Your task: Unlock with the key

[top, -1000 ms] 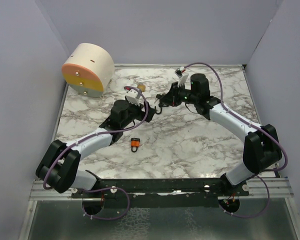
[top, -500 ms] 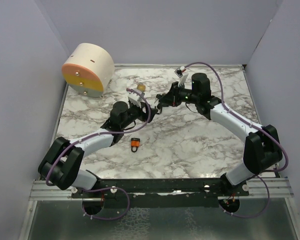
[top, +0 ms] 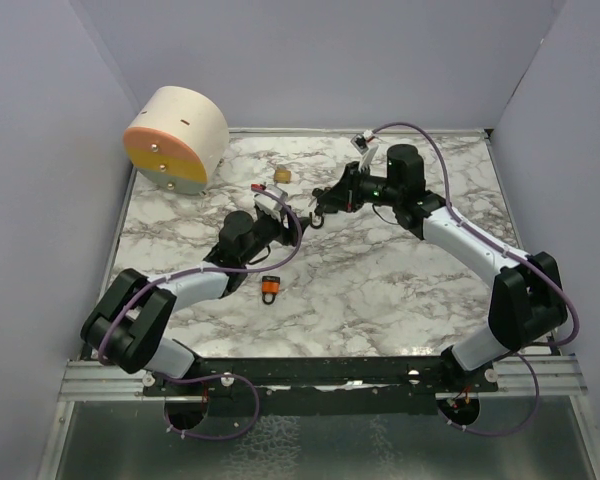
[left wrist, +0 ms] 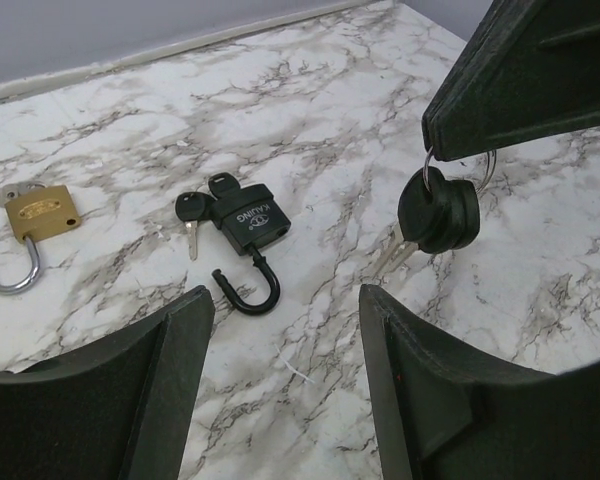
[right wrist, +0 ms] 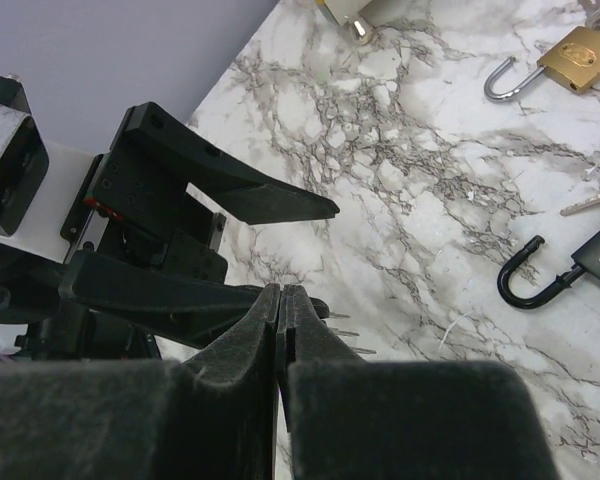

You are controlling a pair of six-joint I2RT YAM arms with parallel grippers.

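My right gripper (top: pixel 318 207) is shut on the ring of a bunch of black-headed keys (left wrist: pixel 438 212), which hangs below its fingertips (left wrist: pixel 500 90) above the marble. Only the key tips (right wrist: pixel 345 330) show past the shut right gripper (right wrist: pixel 281 295). My left gripper (left wrist: pixel 285 340) is open and holds nothing; the keys hang just ahead and right of it. A black padlock (left wrist: pixel 245 225) with its shackle open lies on the table, a key (left wrist: pixel 190 215) beside it. A brass padlock (left wrist: pixel 40 215), also open, lies further left. An orange padlock (top: pixel 271 288) lies near the left forearm.
A large cream cylinder with an orange and yellow face (top: pixel 177 138) stands at the back left corner. Purple walls enclose the marble table (top: pixel 380 290) on three sides. In the right wrist view the left gripper's fingers (right wrist: pixel 230 190) are close by, to the left.
My left gripper has drawn closer to the hanging keys and its jaws have narrowed somewhat. The right gripper has stayed shut and shifted only slightly.
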